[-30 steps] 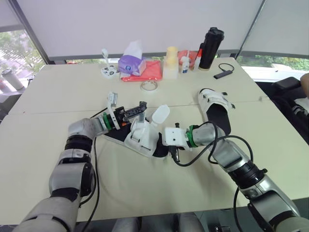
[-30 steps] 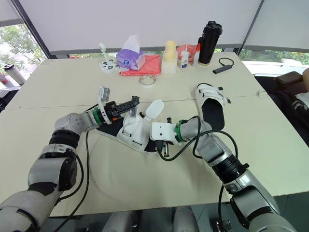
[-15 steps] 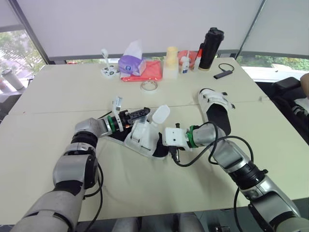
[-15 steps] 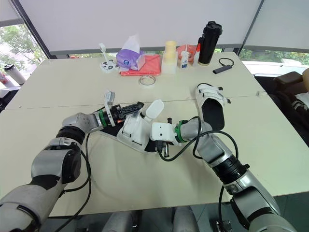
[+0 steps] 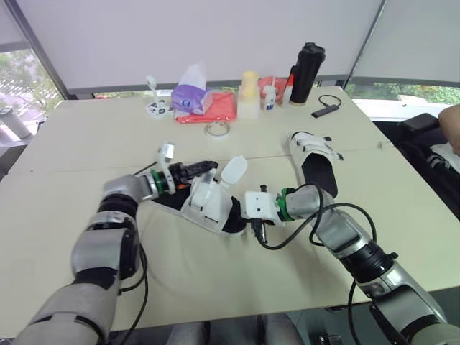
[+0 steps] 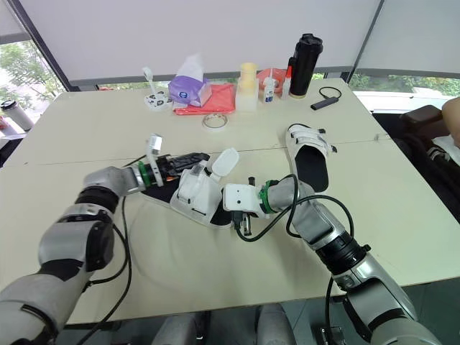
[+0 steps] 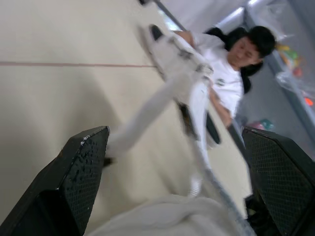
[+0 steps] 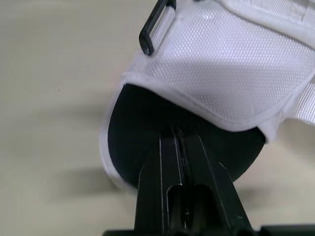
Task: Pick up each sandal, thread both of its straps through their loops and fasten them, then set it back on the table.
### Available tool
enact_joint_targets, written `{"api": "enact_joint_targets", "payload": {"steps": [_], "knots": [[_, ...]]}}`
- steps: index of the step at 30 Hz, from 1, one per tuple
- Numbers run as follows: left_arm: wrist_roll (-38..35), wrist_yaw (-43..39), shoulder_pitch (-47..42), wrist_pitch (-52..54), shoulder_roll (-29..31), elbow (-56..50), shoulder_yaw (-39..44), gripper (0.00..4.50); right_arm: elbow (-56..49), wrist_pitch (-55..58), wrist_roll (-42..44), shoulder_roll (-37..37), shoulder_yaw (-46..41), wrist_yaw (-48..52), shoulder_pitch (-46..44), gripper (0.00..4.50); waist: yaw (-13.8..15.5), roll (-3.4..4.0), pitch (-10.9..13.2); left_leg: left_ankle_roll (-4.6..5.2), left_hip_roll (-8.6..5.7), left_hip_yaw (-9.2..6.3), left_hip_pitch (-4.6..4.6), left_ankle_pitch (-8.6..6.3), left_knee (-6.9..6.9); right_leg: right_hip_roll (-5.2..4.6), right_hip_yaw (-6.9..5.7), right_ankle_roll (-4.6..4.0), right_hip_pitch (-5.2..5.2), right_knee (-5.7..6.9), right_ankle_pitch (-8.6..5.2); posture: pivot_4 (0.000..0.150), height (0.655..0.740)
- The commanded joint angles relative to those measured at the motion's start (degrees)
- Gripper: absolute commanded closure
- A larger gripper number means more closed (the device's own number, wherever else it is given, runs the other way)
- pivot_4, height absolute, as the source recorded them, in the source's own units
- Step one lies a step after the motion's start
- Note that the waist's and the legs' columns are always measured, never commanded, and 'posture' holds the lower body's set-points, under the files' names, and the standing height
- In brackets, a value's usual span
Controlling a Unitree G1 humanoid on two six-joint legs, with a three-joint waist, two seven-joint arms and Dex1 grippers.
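Sandal (image 5: 206, 204) in white mesh with a black footbed lies at the middle of the cream counter (image 5: 215, 277), between the robot's two arms. The right gripper (image 8: 179, 135) reaches in from the right. Its jaws are clenched together, and their tips rest on the bare black footbed just below the edge of the white upper. A black strap loop (image 8: 157, 27) sits on that upper. One loose white strap (image 5: 233, 171) stands up from the far side of the shoe. The left gripper (image 7: 174, 132) comes in low from the left with its jaws released and spread wide, and a white strap runs between them; whether they touch it cannot be told. Beyond and to the right, well apart, a second sandal (image 5: 315, 159) lies flat on the counter. Farther back lies a roll of tape (image 5: 215, 129). Along the far edge are a purple tissue pack (image 5: 190, 98), a red cloth (image 5: 220, 107), a cream bottle (image 5: 249, 96) and a tall black flask (image 5: 305, 65). A person in a white shirt (image 7: 227, 78) is seen past the counter.
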Motion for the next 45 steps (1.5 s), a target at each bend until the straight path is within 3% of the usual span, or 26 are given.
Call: {"api": "enact_joint_targets", "payload": {"steps": [1,8,15,21,27,41,45], "knots": [[-1.1,-4.4,0.2,3.0,4.0,-5.6,0.7,0.03,0.6,0.2,-0.6,-0.1,0.7,0.2,0.5,4.50,-0.2,0.00,0.0,0.00,0.00,0.00,-0.05,0.00,0.00,0.00,0.00,-0.07,-0.03,-0.01,0.04,0.150,0.7400],[-5.0,-10.7,9.0,15.3,8.7,-23.4,-2.0,0.03,0.9,-0.3,-0.7,0.1,0.9,0.3,0.5,4.50,-0.5,0.00,0.0,0.00,-0.01,0.00,-0.07,0.00,-0.02,0.00,0.02,-0.08,-0.03,-0.01,0.04,0.150,0.7400],[-6.8,-12.1,14.7,20.5,10.9,-33.1,-4.0,0.03,1.2,-0.8,-0.7,0.1,0.9,0.5,0.4,4.50,-0.4,0.00,0.0,-0.01,0.00,-0.02,-0.07,-0.01,-0.02,0.00,0.04,-0.09,-0.05,-0.02,0.03,0.150,0.7400],[-3.3,-16.9,21.5,13.8,12.2,-42.0,-14.4,0.03,1.0,-0.9,-0.9,-0.2,0.9,0.7,0.3,4.50,-0.4,0.01,0.0,-0.01,0.00,0.04,-0.07,-0.01,-0.10,0.00,0.14,-0.11,-0.10,-0.03,0.03,0.150,0.7400],[-2.1,-17.9,21.9,10.0,12.0,-40.9,-17.2,0.03,0.7,-0.6,-0.8,-0.7,0.5,0.9,0.4,4.50,-0.1,0.01,0.0,-0.01,0.01,0.03,-0.07,-0.01,-0.10,-0.01,0.15,-0.14,-0.11,-0.05,0.03,0.150,0.7400],[-11.2,-18.2,27.6,19.7,14.7,-56.9,-14.6,0.03,-1.5,1.1,0.9,-0.2,-1.5,0.9,-1.6,4.50,-0.2,0.02,0.0,-0.01,0.01,0.02,-0.29,-0.01,-0.13,-0.01,0.15,-0.14,-0.31,-0.11,0.03,0.150,0.7400],[-14.5,-16.6,30.0,22.9,15.5,-62.0,-13.2,0.03,-4.9,5.1,5.3,1.1,-2.8,2.7,-1.3,4.50,-0.3,0.04,0.0,0.00,0.01,0.01,-0.43,-0.01,-0.13,-0.02,0.15,-0.14,-0.43,-0.11,0.04,0.150,0.7400]]}}
